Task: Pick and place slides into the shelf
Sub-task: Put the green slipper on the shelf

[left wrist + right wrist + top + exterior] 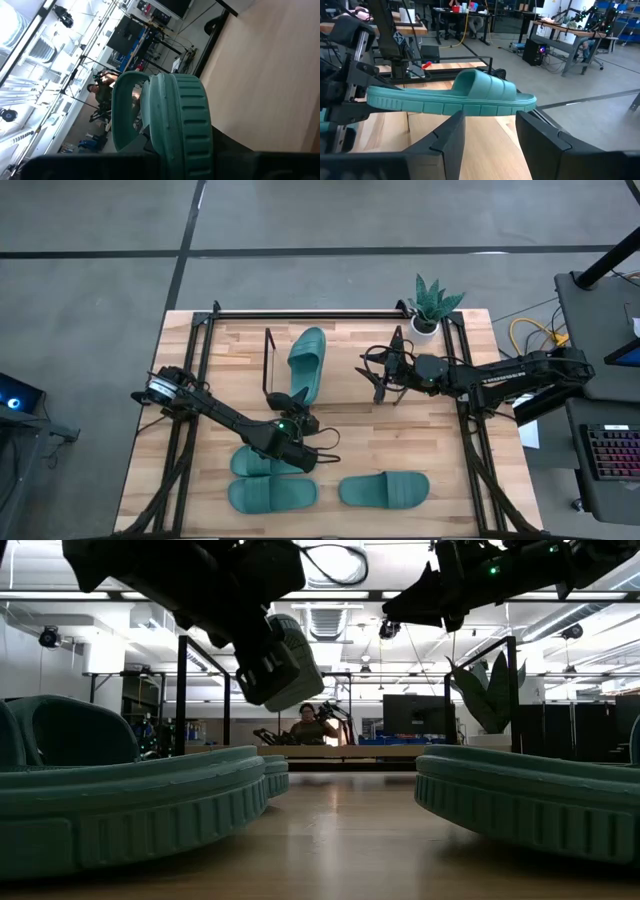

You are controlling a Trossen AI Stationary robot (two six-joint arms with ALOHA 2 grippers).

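No text, label, brand, number or sign could be read in any of the views. The slides showed only moulded ridges along their soles, with no lettering that could be made out, and the screens and equipment in the room beyond the tabletop were too small to give any words.

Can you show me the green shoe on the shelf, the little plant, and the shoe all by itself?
Shelf slide [309, 360], high view, strap.
Plant [433, 304], high view, leaves.
Lone slide [384, 489], high view, strap.
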